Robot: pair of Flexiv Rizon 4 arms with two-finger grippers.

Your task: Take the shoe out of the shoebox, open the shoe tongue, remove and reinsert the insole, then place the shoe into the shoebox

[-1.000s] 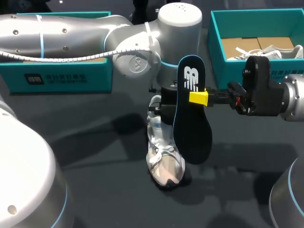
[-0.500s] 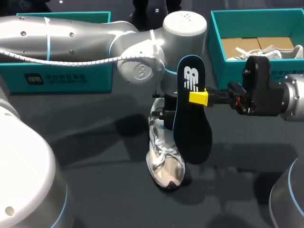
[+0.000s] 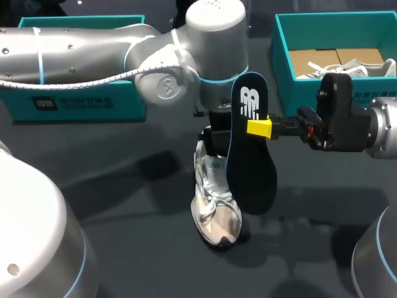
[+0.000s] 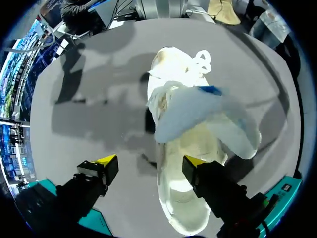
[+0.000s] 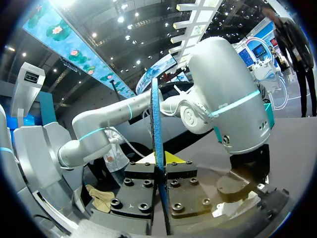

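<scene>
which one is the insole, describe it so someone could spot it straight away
Follow the right arm in past the teal shoebox to the right gripper with its yellow tips. Shut in it, held upright above the table, is the insole. It is flat, dark and foot-shaped with a white mark, unlike the bulky pale shoe on the table.

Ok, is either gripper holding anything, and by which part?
Right gripper pinches the insole by its side edge, near the logo end. Left gripper, open over the shoe, holds nothing.

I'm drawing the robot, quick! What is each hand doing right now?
Left hand: open, over the shoe.
Right hand: closed on the insole.
</scene>
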